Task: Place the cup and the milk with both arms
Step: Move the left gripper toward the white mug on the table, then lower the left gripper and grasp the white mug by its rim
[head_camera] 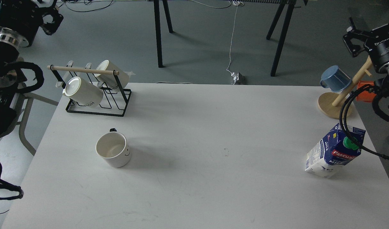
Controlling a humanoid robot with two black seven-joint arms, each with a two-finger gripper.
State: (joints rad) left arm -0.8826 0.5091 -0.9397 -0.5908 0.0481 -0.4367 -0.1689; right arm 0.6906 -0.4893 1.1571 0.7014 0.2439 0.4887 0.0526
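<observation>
The cup point(114, 154), a white mug with a small black handle and a thin smiley face, stands upright on the left part of the white table point(213, 127). The milk point(336, 152), a blue and white carton with a green cap and a red Pascual label, stands at the table's right side, with a black cable of my right arm crossing in front of it. My left gripper point(51, 14) hangs open at the top left, off the table and far from the cup. My right gripper point(350, 35) hangs open at the top right, well behind the milk. Neither holds anything.
A black wire rack point(95, 109) with a wooden bar holds two white lettered mugs point(84, 92) at the back left. At the back right a wooden mug tree point(336, 105) carries a blue mug point(334, 79), with an orange mug point(365, 91) behind it. Black table legs stand on the floor beyond.
</observation>
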